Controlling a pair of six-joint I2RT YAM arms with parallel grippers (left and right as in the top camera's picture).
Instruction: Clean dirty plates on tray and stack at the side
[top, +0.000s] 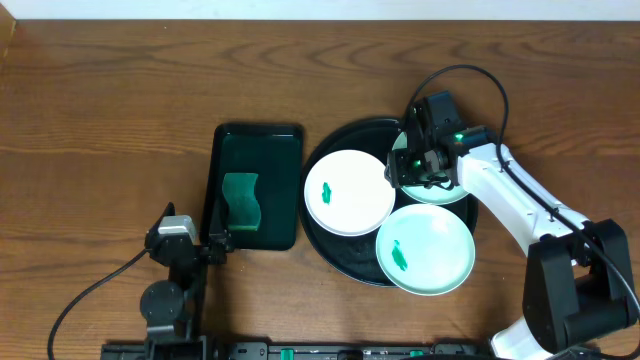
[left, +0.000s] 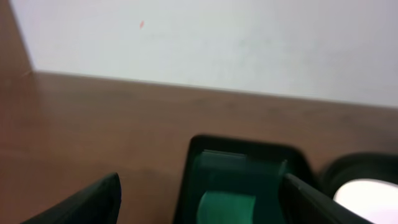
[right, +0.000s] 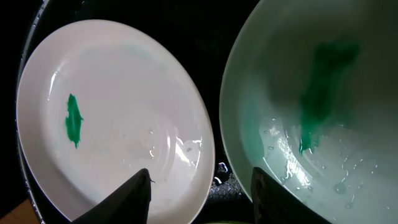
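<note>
**Nothing wiped yet: three smeared plates wait on the round tray**

The brown wooden table (top: 100, 120) fills the overhead view. Right of centre on it lies the large round black tray with a raised rim (top: 320, 243), and all three plates sit on this tray. Just to its left is the smaller rectangular black tray (top: 280, 160).

The round white shallow plate (top: 355, 200) takes the left part of the round tray. One pale mint-green round plate (top: 435, 250) lies at the lower right, its edge reaching over the rim. A second pale mint-green plate (top: 437, 195) at the upper right is partly hidden under the right arm. A soft green sponge (top: 240, 200) rests in the rectangular tray, and nothing touches it.

The right pincer (right: 200, 173) hangs over the gap between the white plate and the upper mint plate. Its jaws are part-way apart and hold nothing. The left pincer (left: 202, 179), at the lower left of the table, is spread wide and empty, and it faces the rectangular tray.

Green smears (top: 325, 190) mark the white plate and the lower mint plate. The right wrist view shows another on the mint plate beside the white one.

As I judge it, the task has barely begun. No plate looks clean, none is stacked beside the tray, and the sponge has yet to be picked up.
</note>
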